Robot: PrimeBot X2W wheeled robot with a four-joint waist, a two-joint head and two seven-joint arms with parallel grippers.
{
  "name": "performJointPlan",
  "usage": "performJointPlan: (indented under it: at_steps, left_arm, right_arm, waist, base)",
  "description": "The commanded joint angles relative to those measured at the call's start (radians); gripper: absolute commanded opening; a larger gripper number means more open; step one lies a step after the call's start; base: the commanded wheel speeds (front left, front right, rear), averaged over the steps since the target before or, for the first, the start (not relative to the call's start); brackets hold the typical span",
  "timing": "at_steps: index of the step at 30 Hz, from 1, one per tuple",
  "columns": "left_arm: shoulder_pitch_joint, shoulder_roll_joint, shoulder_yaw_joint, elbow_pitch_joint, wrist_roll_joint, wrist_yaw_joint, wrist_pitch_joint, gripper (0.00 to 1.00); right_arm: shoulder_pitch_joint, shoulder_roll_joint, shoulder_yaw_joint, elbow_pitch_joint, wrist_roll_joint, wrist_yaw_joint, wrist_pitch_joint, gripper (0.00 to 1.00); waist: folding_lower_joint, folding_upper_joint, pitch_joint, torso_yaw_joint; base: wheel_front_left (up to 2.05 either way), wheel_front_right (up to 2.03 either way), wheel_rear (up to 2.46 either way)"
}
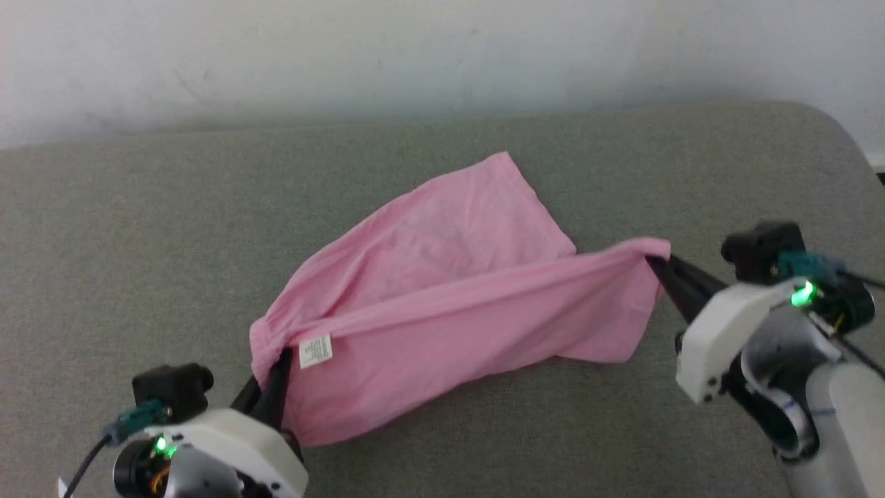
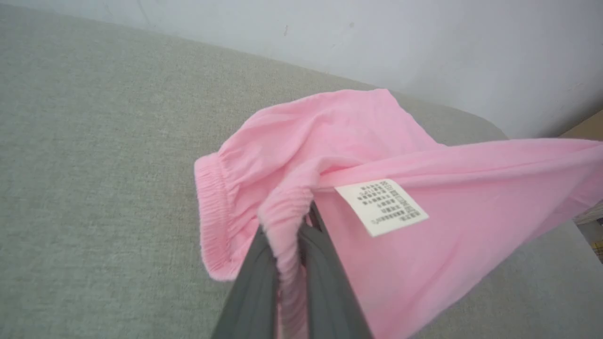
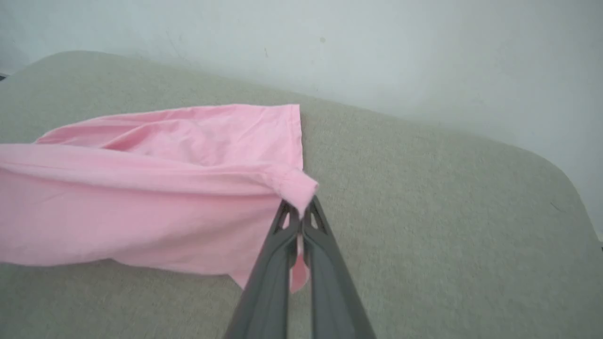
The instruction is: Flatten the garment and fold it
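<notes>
Grey cushion (image 1: 138, 242); garment (image 1: 449, 304) taut between left pincer (image 1: 276, 377), right pincer (image 1: 657, 266).

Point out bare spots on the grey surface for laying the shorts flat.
Bare grey surface: the wide patch left of the shorts, the strip between them and the wall, and the near strip between the left gripper and right gripper. Crowded: the middle, where both grippers hold the shorts stretched.
</notes>
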Motion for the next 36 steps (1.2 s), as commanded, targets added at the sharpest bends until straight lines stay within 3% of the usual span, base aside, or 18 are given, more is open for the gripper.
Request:
performJointPlan:
  at_steps: [1,12,23,24,26,27,28,29,30,31,36]
  left_arm:
    - [-0.058,-0.006,0.009,0.021,-0.004,-0.011,-0.014,0.00]
    - [-0.367,-0.077,-0.013,0.189,0.006,-0.049,-0.074,0.00]
    - [-0.523,-0.128,-0.028,0.377,0.010,-0.077,-0.146,0.00]
    - [-0.528,-0.132,-0.031,0.392,0.009,-0.080,-0.150,0.00]
    - [-0.534,-0.135,-0.038,0.417,0.009,-0.088,-0.157,0.00]
    - [-0.536,-0.137,-0.040,0.427,0.008,-0.093,-0.160,0.00]
    - [-0.537,-0.139,-0.042,0.436,0.008,-0.095,-0.165,0.36]
    - [-0.536,-0.142,-0.043,0.444,0.006,-0.098,-0.170,0.72]
    - [-0.536,-0.142,-0.043,0.444,0.006,-0.098,-0.170,0.72]
    - [-0.534,-0.144,-0.043,0.451,0.003,-0.100,-0.173,1.00]
    - [-0.505,-0.138,-0.031,0.462,-0.009,-0.098,-0.191,1.00]
  right_arm:
    - [-0.096,-0.007,0.011,0.070,0.021,-0.002,-0.014,0.00]
    - [-0.613,-0.014,0.156,0.567,0.113,-0.002,-0.138,0.00]
    - [-0.847,0.008,0.299,0.907,0.166,-0.002,-0.302,0.00]
    - [-0.853,0.010,0.312,0.934,0.171,-0.002,-0.314,0.07]
    - [-0.859,0.015,0.337,0.978,0.185,-0.002,-0.342,0.43]
    - [-0.860,0.016,0.349,0.999,0.193,-0.002,-0.355,0.79]
    - [-0.860,0.017,0.362,1.014,0.198,-0.002,-0.374,1.00]
    - [-0.860,0.016,0.375,1.027,0.201,-0.002,-0.397,1.00]
    - [-0.860,0.016,0.375,1.027,0.201,-0.002,-0.397,1.00]
    - [-0.857,0.017,0.386,1.037,0.205,-0.002,-0.422,1.00]
    - [-0.837,0.019,0.418,1.063,0.208,-0.002,-0.597,1.00]
  waist:
    - [-0.0002,0.0000,0.080,0.033]
    - [-0.0002,0.0000,0.256,0.133]
    - [-0.0002,0.0000,0.341,0.173]
    - [-0.0002,0.0000,0.342,0.173]
    - [-0.0002,0.0000,0.342,0.171]
    - [-0.0002,0.0000,0.339,0.170]
    - [-0.0002,0.0000,0.336,0.168]
    - [-0.0002,0.0000,0.330,0.166]
    - [-0.0002,0.0000,0.330,0.166]
    - [-0.0002,0.0000,0.323,0.164]
    - [-0.0002,0.0000,0.269,0.144]
  base:
    - [0.00,0.00,0.00]
    - [0.00,0.00,0.00]
    - [0.00,0.00,0.00]
    - [0.00,0.00,0.00]
    - [0.00,0.00,0.00]
    - [0.00,0.00,0.00]
    - [0.00,0.00,0.00]
    - [0.00,0.00,0.00]
    - [0.00,0.00,0.00]
    - [0.00,0.00,0.00]
    - [0.00,0.00,0.00]
